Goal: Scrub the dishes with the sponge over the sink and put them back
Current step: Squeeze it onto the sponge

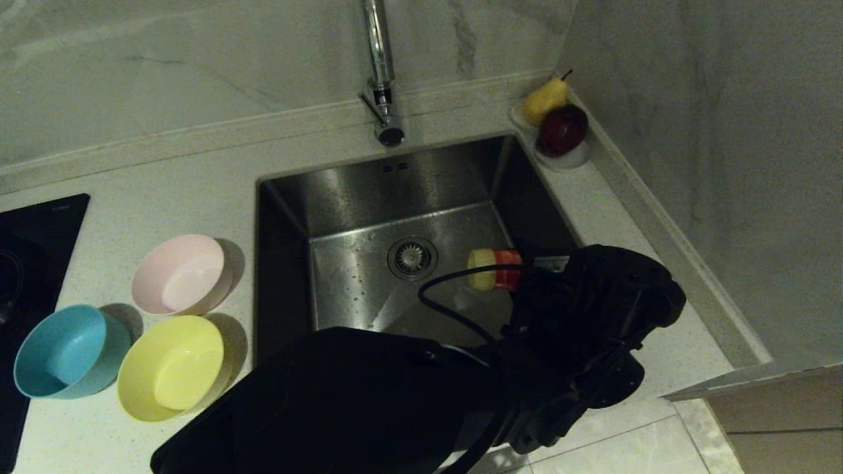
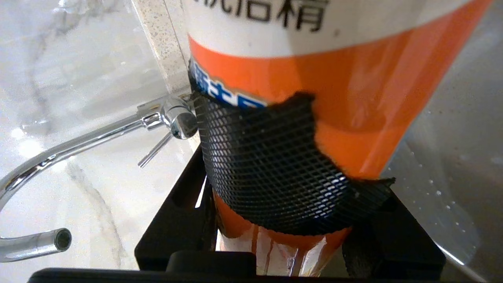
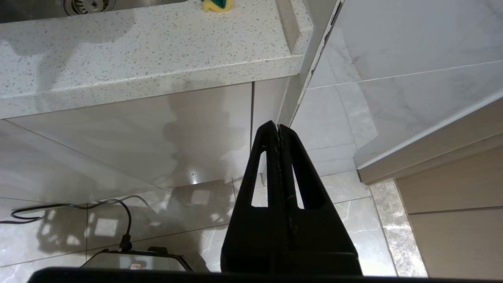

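Note:
Three bowls stand on the counter left of the sink [image 1: 369,191]: pink [image 1: 181,273], light blue [image 1: 66,352] and yellow [image 1: 172,365]. My left arm reaches across to the sink's right side. Its gripper [image 1: 535,276] [image 2: 283,208] is shut on an orange detergent bottle [image 1: 495,268] [image 2: 353,98] with a black mesh band, lying on its side, yellow cap toward the drain [image 1: 412,257]. The sponge [image 3: 217,4] lies on the counter by the sink's front edge; the left arm hides it in the head view. My right gripper [image 3: 278,127] hangs parked in front of the counter, above the height of its top, shut and empty.
The chrome tap [image 1: 380,72] [image 2: 78,145] rises behind the sink. A white dish [image 1: 571,158] with a pear and a dark red apple sits in the back right corner against the wall. A black cooktop [image 1: 36,243] lies at the far left.

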Controlling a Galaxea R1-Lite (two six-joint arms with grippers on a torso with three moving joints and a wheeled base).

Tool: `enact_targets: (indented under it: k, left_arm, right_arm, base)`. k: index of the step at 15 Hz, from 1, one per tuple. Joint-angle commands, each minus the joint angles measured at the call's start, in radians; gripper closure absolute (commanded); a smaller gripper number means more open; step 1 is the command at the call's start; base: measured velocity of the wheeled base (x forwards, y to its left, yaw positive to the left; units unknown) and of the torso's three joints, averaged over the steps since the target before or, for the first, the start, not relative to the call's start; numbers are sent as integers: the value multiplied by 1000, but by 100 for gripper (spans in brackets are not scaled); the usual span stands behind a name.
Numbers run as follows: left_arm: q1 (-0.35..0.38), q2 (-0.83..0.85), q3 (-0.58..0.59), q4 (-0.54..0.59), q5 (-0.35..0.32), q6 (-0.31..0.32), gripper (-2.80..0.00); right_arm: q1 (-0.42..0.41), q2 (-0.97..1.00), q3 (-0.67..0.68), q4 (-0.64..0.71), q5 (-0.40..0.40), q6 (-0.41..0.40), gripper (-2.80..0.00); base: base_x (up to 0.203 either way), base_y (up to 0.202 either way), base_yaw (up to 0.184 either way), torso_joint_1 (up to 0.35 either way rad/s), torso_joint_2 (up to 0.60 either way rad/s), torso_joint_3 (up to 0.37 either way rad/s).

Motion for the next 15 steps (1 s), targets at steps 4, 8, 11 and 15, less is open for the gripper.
enact_targets:
  k: [4, 8, 11, 15]
  left_arm:
    - [0, 9, 4, -8, 7, 1, 0]
    - [-1, 8, 8, -8, 5, 2, 0]
    - [-1, 6, 8, -8, 5, 3, 0]
    - [-1, 5, 11, -7, 4, 8, 0]
  right_arm:
    - [0, -1, 0, 0, 0, 0, 0]
    - [1, -1, 0, 0, 0, 0, 0]
    - [0, 1, 0, 0, 0, 0, 0]
    - [0, 0, 0, 0, 0, 0, 0]
  base:
    - [0, 0, 0, 0, 0, 0]
    - [0, 0, 0, 0, 0, 0]
    - [0, 0, 0, 0, 0, 0]
    - [0, 0, 0, 0, 0, 0]
